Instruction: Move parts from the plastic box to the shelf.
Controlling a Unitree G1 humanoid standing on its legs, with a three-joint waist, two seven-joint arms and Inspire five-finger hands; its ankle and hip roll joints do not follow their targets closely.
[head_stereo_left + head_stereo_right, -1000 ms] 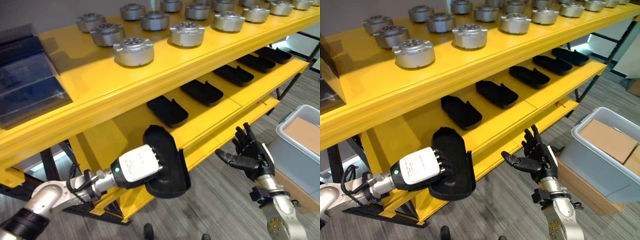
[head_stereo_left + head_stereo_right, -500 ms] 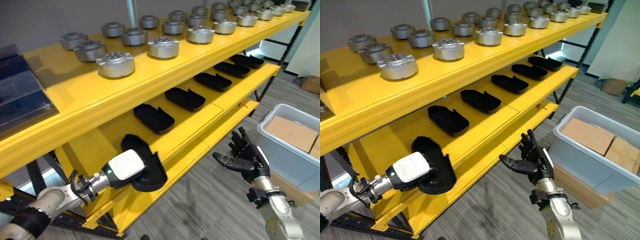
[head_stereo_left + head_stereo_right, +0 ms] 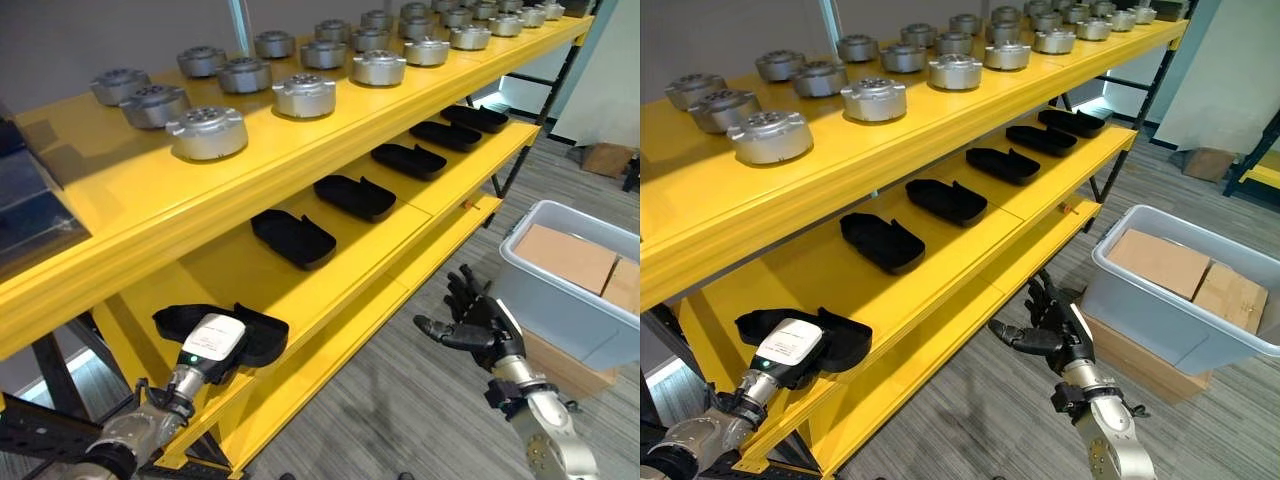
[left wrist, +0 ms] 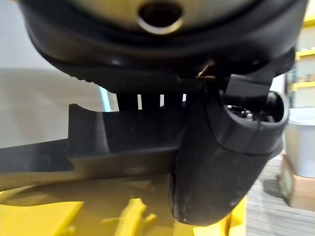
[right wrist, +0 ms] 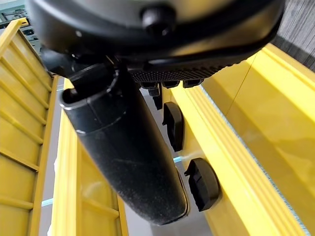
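left hand (image 3: 212,343) fingers on black part (image 3: 221,330), five black parts on shelf (image 3: 330,290)

Parts (image 3: 293,237) on mid shelf (image 3: 420,215); box (image 3: 545,303) right.

black moulded part (image 3: 225,331): flat, elongated shell with a raised rim and a notch along one side; held at the lower left of the frame, just above the middle level of the yellow shelf (image 3: 330,260), near its front lip, partly covered by the left hand (image 3: 212,341).

further black parts: five of like shape, laid flat in a diagonal row on the same level, running from centre (image 3: 292,237), (image 3: 354,197), (image 3: 408,160), (image 3: 444,134) to upper right (image 3: 476,117), each apart from the next.

plastic box (image 3: 1160,310): pale grey, open-topped, standing on the floor at the right of the frame; brown cardboard pieces (image 3: 1158,262) visible inside.
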